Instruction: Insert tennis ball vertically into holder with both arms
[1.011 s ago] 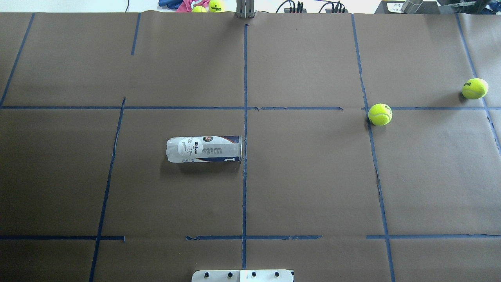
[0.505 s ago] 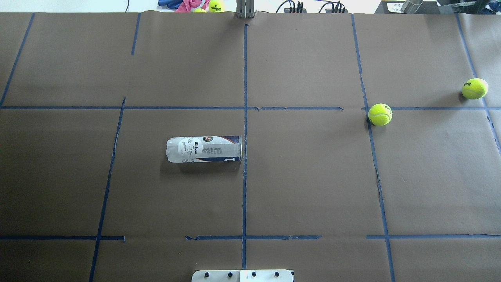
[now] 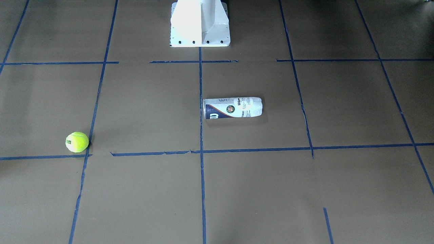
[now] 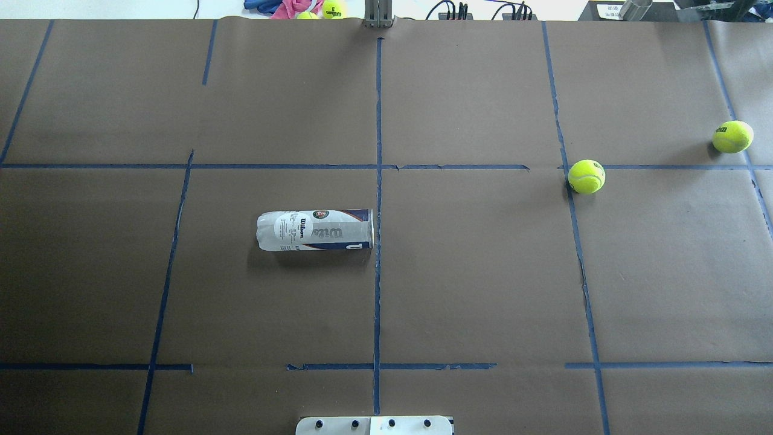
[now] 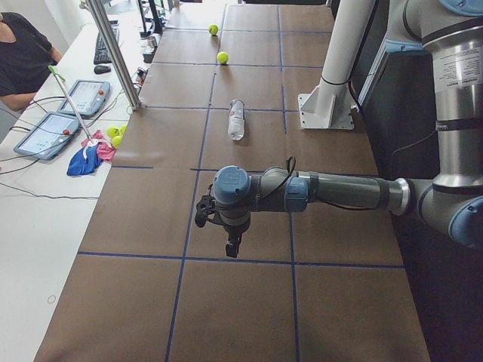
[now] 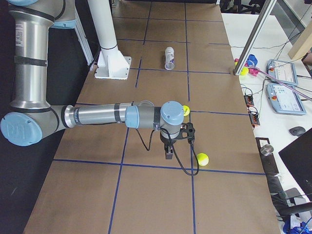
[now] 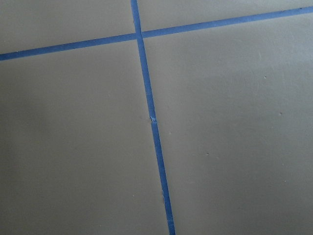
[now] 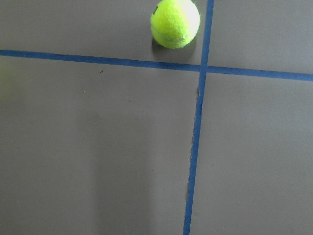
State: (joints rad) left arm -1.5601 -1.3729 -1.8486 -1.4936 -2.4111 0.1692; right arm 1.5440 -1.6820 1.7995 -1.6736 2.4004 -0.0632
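Brown paper (image 3: pixel 339 108) is lying across the whole workspace. Front view: the holder (image 3: pixel 232 108) is lying on its side near the middle, the tennis ball (image 3: pixel 77 142) sitting well apart on the robot's right. Overhead, both are resting untouched. Side views: the left gripper (image 5: pixel 204 213) and right gripper (image 6: pixel 189 132) are hovering over paper; whether spread or pressed together I cannot tell. Every step seems to be waiting.

Holder (image 4: pixel 314 230) well left of tennis ball (image 4: pixel 586 176)
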